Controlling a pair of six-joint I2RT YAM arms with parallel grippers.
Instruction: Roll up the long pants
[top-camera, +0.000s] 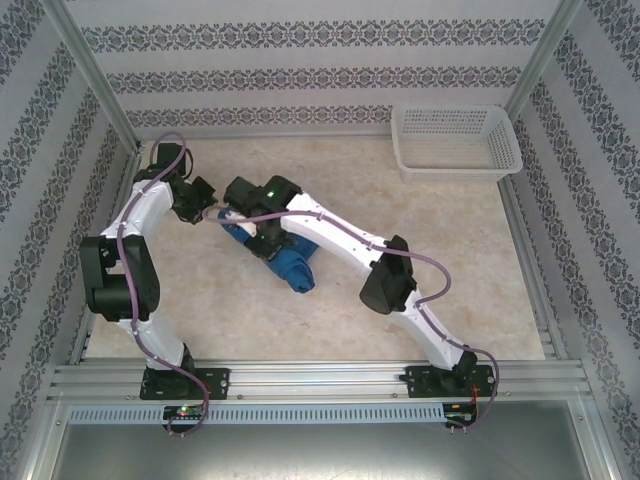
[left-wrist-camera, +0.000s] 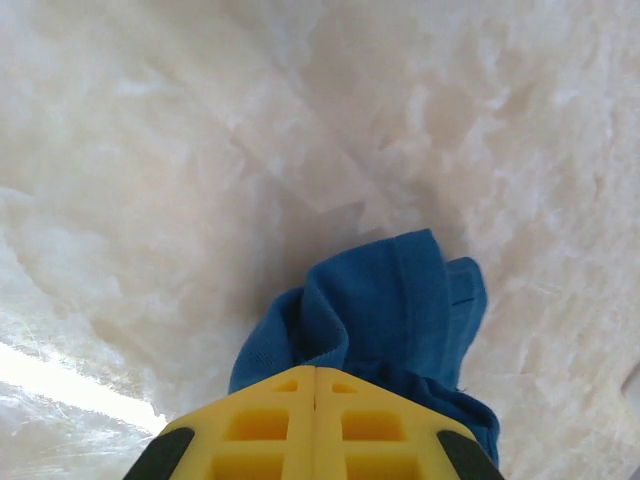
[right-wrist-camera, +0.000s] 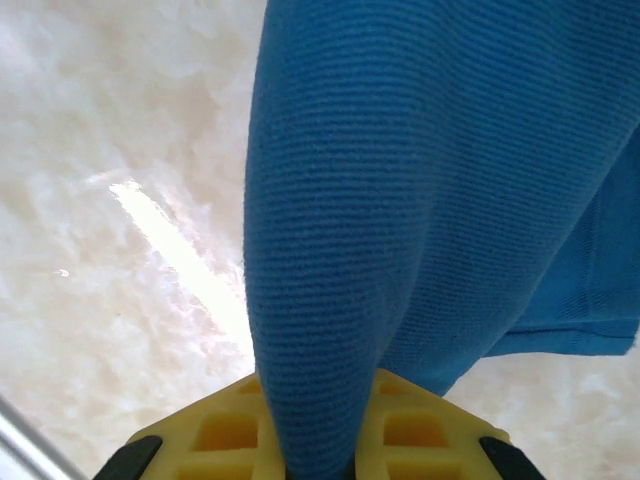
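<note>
The long pants are a bunched royal-blue bundle in the middle of the table, between the two arms. My left gripper sits at the bundle's far left end. In the left wrist view its yellow fingers are pressed together and the gripper is shut, with a blue fold right at the tips. I cannot tell whether any cloth is pinched there. My right gripper is over the bundle. In the right wrist view a thick fold of the pants runs up from between the fingers of the shut gripper.
A white mesh basket stands at the back right corner. Metal rails border the table at the front and sides, and patterned walls close in the space. Bare marble-look tabletop lies to the right of the bundle.
</note>
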